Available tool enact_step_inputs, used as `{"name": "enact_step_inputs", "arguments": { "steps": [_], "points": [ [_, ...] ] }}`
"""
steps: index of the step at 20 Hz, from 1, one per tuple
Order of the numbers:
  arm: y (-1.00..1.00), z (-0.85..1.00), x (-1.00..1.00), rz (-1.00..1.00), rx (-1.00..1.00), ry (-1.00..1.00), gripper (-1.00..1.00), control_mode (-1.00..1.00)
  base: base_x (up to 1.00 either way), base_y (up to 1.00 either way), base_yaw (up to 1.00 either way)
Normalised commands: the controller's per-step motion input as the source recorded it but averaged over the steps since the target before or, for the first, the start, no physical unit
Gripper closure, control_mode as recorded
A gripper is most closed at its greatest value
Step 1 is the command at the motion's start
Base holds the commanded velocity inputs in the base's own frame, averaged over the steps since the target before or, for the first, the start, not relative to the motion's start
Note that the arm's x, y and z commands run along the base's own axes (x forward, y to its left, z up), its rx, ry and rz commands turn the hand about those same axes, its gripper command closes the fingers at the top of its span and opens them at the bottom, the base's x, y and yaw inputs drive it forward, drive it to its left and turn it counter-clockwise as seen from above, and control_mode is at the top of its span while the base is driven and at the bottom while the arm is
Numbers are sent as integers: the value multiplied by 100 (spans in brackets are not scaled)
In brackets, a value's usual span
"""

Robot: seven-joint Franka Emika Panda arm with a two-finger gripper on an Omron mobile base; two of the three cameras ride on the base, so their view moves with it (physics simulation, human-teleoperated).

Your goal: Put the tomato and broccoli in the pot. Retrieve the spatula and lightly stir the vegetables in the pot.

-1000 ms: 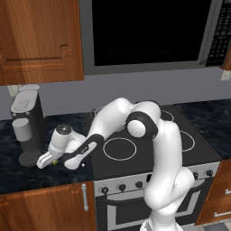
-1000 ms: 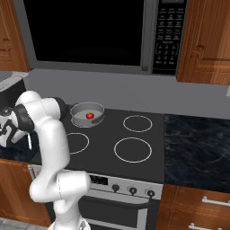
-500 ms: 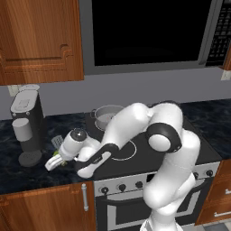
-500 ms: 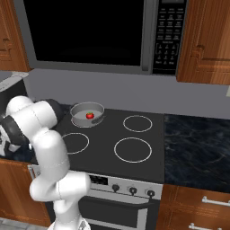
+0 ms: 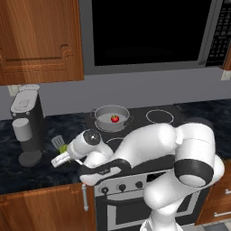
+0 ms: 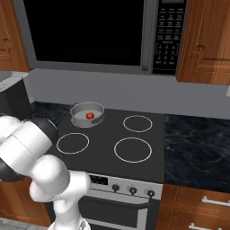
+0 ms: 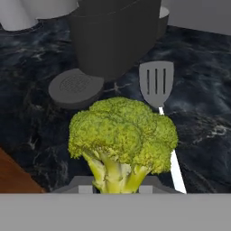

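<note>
My gripper (image 7: 118, 187) is shut on the stem of the broccoli (image 7: 122, 135), a yellow-green floret held just above the dark counter. In the left base view the gripper (image 5: 62, 154) hangs left of the stove with the broccoli (image 5: 63, 148) in it. The spatula (image 7: 156, 83) lies flat on the counter just beyond, its white handle running under the floret. Its grey blade (image 5: 57, 142) shows beside the hand. The grey pot (image 5: 112, 118) stands on the back left burner with the red tomato (image 5: 115, 118) inside, and the right base view shows the pot (image 6: 87, 114) and tomato (image 6: 90, 115) too.
A dark coffee machine (image 5: 28, 126) stands on the counter left of the gripper, its round drip tray (image 7: 76, 88) close to the spatula blade. The black stove top (image 6: 134, 143) lies to the right. The microwave (image 5: 149, 31) and wooden cabinets hang above.
The arm's elbow has swung down and forward across the stove front. The hand, still holding the broccoli, has shifted a little to the right.
</note>
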Motion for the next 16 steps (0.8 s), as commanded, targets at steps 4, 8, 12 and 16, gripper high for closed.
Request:
{"name": "enact_step_inputs", "arguments": {
  "steps": [4, 8, 12, 16],
  "points": [
    [-39, 89, 0, -2, 0, 1, 100, -100, 0, 0, 0],
    [-49, 86, -1, 0, 0, 8, 100, -100, 0, 0, 0],
    [-65, 83, 0, -1, -1, 5, 100, -100, 0, 0, 0],
    [-83, 25, 2, -10, -12, 3, 100, -100, 0, 0, 0]
  ]
}}
